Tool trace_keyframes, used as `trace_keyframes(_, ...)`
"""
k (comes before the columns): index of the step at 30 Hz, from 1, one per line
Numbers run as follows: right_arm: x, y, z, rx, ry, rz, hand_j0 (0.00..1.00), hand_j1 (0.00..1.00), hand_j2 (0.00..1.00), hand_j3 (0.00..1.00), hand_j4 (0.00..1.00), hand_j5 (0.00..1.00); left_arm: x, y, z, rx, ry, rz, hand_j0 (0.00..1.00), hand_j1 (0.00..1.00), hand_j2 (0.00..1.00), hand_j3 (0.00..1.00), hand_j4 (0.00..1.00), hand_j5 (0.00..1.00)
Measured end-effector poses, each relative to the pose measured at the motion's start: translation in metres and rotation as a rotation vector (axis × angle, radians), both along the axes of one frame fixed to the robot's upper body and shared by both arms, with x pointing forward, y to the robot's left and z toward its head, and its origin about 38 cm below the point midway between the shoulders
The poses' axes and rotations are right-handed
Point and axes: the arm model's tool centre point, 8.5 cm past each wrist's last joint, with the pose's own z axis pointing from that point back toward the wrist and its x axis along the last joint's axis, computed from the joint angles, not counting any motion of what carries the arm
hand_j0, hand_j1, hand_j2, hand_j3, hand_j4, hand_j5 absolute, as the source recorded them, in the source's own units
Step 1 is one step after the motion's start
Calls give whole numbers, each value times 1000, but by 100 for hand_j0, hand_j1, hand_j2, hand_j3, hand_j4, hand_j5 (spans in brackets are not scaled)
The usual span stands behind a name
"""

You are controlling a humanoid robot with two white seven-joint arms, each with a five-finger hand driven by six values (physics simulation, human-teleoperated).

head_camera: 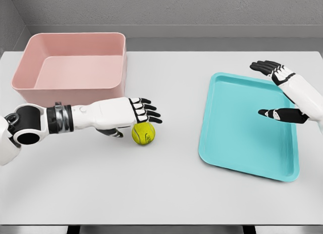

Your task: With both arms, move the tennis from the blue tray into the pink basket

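At about ten o'clock on the white table (161, 193) stands the pink basket (70, 67), open-topped, with nothing visible inside it. Just below it the left arm reaches in from nine o'clock, and the left hand (136, 114) lies palm down with fingers extended and loosely spread, gripping nothing. The tennis ball (143, 133) sits on the table at the hand's five o'clock, right under the fingertips, touching or nearly so; being round, it shows no long axis or heading. It lies outside both containers, nearer the basket. Bare tabletop separates it from the blue tray (237, 148) at three o'clock. Over the tray's far right edge hovers the right hand (282, 90), fingers open, holding nothing.
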Motion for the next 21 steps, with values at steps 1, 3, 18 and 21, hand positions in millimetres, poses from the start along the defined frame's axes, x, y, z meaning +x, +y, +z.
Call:
trace_keyframes(1, 0, 0, 0, 0, 0, 0, 100, 100, 100, 100, 100, 100, 3, -1, 1, -1, -3, 1, 100, 100, 100, 100, 100, 100)
trace_keyframes(3, 0, 0, 0, 1, 0, 0, 100, 100, 100, 100, 100, 100, 5, -4, 0, 0, 1, 0, 100, 100, 100, 100, 100, 100)
trace_keyframes(18, -1, -1, -1, 2, 3, -1, 100, 100, 100, 100, 100, 100, 7, -18, -18, 5, 44, -10, 100, 100, 100, 100, 100, 100)
trace_keyframes(21, -1, -1, -1, 2, 3, -2, 100, 100, 100, 100, 100, 100, 8, -20, -20, 4, 49, -10, 100, 100, 100, 100, 100, 100)
